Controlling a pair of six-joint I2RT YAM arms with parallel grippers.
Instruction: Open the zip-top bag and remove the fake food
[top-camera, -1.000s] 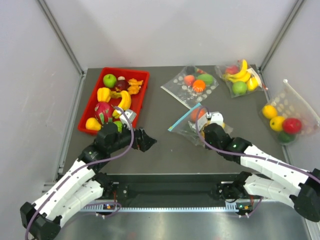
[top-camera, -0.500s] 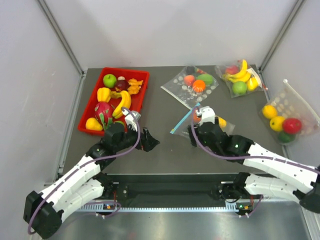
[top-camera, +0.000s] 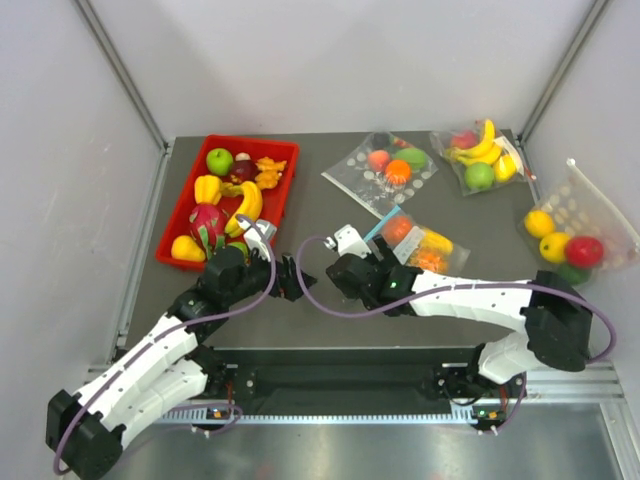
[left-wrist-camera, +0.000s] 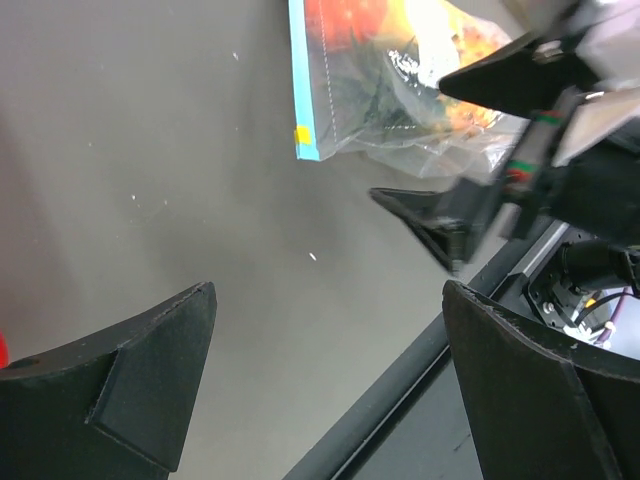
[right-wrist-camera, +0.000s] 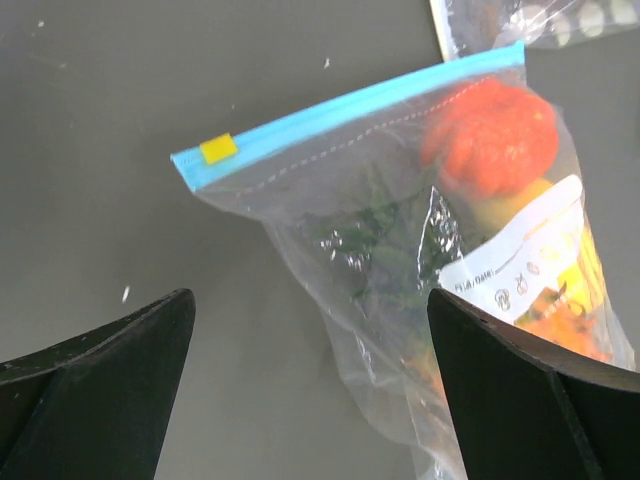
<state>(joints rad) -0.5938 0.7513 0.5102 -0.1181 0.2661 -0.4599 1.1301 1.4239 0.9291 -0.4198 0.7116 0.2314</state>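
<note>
half a second on, my right gripper (right-wrist-camera: 310, 300) has swung off the bag (top-camera: 418, 240) and now sits just left of it, jaws spread wide, nothing between them. the bag, half covered by my arm before, lies in plain sight on the table (top-camera: 320, 210), touched by neither gripper. my left gripper (left-wrist-camera: 328, 290) has barely moved: farther left of the bag, fingers wide apart too, empty, facing the right one.

the bag lies flat, its zip strip (right-wrist-camera: 350, 105) on the side toward my right gripper, a yellow tab (right-wrist-camera: 218, 148) at one end; the strip looks pressed shut. inside: an orange fruit (right-wrist-camera: 490, 135) against the strip, green bits (right-wrist-camera: 385, 240) beside it, a yellow fruit (right-wrist-camera: 515, 205) by a white label (right-wrist-camera: 510, 262), and something orange-yellow deeper in, blurred by crinkles.

just behind the bag, a dotted bag (top-camera: 350, 172) holds orange and green pieces. behind and right of the bag, a banana bag (top-camera: 482, 155). right of the bag, a third bag (top-camera: 600, 215) with yellow, red and green fruit. well left of the bag, a tray (top-camera: 282, 200) holds an apple (top-camera: 219, 160), a dragon fruit (top-camera: 207, 225), a banana (top-camera: 248, 205) and more.
</note>
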